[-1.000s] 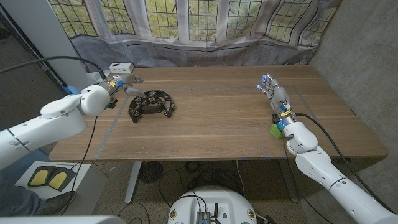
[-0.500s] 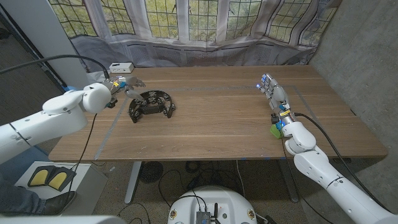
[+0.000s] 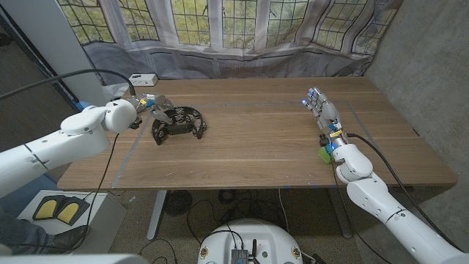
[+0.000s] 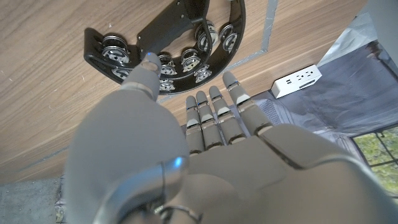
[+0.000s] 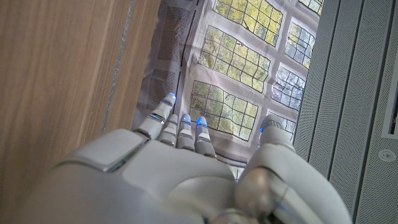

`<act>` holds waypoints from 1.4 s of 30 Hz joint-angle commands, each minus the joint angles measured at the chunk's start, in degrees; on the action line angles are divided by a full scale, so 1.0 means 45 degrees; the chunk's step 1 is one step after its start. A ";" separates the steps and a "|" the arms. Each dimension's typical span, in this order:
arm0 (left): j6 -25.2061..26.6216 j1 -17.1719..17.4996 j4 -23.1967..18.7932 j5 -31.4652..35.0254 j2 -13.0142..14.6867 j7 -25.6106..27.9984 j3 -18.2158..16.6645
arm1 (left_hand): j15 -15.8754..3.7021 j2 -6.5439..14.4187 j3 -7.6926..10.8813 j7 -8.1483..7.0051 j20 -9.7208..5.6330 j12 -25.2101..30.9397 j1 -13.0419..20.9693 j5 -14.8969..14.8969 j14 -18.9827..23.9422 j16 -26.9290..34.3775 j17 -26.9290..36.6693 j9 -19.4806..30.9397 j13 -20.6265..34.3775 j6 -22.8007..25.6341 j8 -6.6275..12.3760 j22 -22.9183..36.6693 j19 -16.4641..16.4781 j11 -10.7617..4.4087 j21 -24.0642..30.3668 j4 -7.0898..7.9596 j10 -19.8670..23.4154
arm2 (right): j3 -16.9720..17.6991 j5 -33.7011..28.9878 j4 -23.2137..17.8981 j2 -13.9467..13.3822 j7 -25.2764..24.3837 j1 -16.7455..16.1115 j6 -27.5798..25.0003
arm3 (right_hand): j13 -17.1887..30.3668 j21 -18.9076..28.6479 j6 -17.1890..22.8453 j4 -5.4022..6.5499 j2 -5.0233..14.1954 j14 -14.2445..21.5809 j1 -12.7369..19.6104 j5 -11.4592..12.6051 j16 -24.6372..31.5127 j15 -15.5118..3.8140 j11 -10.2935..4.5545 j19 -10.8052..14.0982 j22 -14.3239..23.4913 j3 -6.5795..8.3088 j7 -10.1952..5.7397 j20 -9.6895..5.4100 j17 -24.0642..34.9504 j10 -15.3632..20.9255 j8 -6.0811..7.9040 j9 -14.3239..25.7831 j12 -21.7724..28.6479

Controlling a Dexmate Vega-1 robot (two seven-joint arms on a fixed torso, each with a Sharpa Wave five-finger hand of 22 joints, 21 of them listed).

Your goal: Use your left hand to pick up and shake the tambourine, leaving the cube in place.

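Observation:
The black half-moon tambourine (image 3: 179, 122) with silver jingles lies on the left part of the wooden table (image 3: 249, 147). My left hand (image 3: 155, 105) hovers over its left end, fingers apart, holding nothing. In the left wrist view the thumb reaches over the tambourine (image 4: 180, 43) while the other fingers (image 4: 214, 115) extend beside its curved rim. A green cube (image 3: 323, 154) sits near the table's right front, right beside my right wrist. My right hand (image 3: 323, 112) is held above the table beyond the cube, fingers straight and apart, empty.
A white power strip (image 3: 143, 78) lies at the table's back left corner, also seen as a white outlet block (image 4: 297, 78) in the left wrist view. A patterned curtain (image 3: 242, 51) hangs behind the table. Grey tape lines (image 3: 124, 158) mark the tabletop.
My left hand has moved down over the tambourine's left end. The right hand and the cube have not moved.

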 commanded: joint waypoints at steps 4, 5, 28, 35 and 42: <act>-0.0669 -0.0808 0.1027 0.0893 -0.0840 -0.0411 0.0907 | -0.0484 0.0041 -0.0147 -0.0216 -0.0096 0.0209 0.0187 -0.0014 0.0521 0.0135 0.0024 0.0016 0.0029 0.0409 0.0114 0.0038 0.0329 -0.0163 0.0113 0.0107 0.0526 | 0.0099 0.0023 -0.0251 -0.0115 -0.0167 -0.0245 -0.0147 | 0.0049 -0.0051 -0.0166 0.0036 -0.0053 0.0016 0.0173 0.0035 -0.0045 0.0015 -0.0106 0.0072 0.0041 0.0066 -0.0157 0.0104 0.0035 0.0018 -0.0070 0.0044 -0.0044; -0.0719 -0.0848 0.1111 0.0926 -0.0921 -0.0401 0.0946 | -0.0561 0.0037 -0.0202 -0.0401 -0.0125 0.0207 0.0194 -0.0019 0.0715 0.0179 0.0028 0.0013 0.0027 0.0187 -0.0004 0.0044 0.0418 -0.0178 0.0133 0.0116 0.0592 | 0.0111 0.0033 -0.0278 -0.0118 -0.0190 -0.0268 -0.0163 | 0.0049 -0.0051 -0.0178 0.0037 -0.0053 0.0016 0.0173 0.0034 -0.0046 0.0012 -0.0106 0.0073 0.0041 0.0066 -0.0156 0.0102 0.0035 0.0019 -0.0074 0.0044 -0.0045; -0.1898 -0.1977 0.2826 0.2020 -0.2292 -0.0893 0.2110 | -0.0707 0.0113 -0.0323 -0.0293 -0.0309 0.0165 0.0585 0.0019 0.1055 0.0127 0.0021 0.0003 0.0021 0.0412 -0.0020 0.0078 0.0832 -0.0395 0.0233 0.0011 0.0875 | 0.0063 -0.0014 -0.0101 -0.0032 -0.0214 -0.0189 -0.0176 | 0.0055 -0.0088 -0.0178 0.0061 -0.0055 0.0046 0.0194 0.0031 -0.0063 0.0025 -0.0119 0.0073 0.0043 0.0054 -0.0183 0.0130 0.0056 -0.0006 -0.0047 0.0050 -0.0083; -0.1945 -0.1982 0.3068 0.2097 -0.2459 -0.0826 0.2173 | -0.0710 0.0142 -0.0347 -0.0275 -0.0296 0.0136 0.0650 0.0024 0.1062 0.0105 0.0029 0.0001 0.0020 0.0474 -0.0020 0.0082 0.0814 -0.0413 0.0215 0.0020 0.0874 | 0.0088 -0.0031 -0.0082 -0.0001 -0.0305 -0.0145 -0.0194 | 0.0057 -0.0094 -0.0176 0.0068 -0.0058 0.0041 0.0194 0.0030 -0.0071 0.0039 -0.0122 0.0074 0.0044 0.0048 -0.0184 0.0146 0.0061 -0.0037 -0.0043 0.0051 -0.0101; -0.1872 -0.1820 0.3280 0.1978 -0.2463 -0.0567 0.2057 | -0.0729 0.0197 -0.0388 -0.0215 -0.0272 0.0163 0.0719 0.0025 0.1181 0.0121 0.0041 0.0000 0.0019 0.0693 0.0028 0.0088 0.0865 -0.0396 0.0222 0.0045 0.1044 | 0.0066 -0.0007 -0.0020 0.0004 -0.0286 -0.0121 -0.0238 | 0.0059 -0.0101 -0.0168 0.0082 -0.0056 0.0042 0.0185 0.0028 -0.0075 0.0030 -0.0121 0.0074 0.0045 0.0041 -0.0192 0.0145 0.0070 -0.0042 -0.0036 0.0052 -0.0108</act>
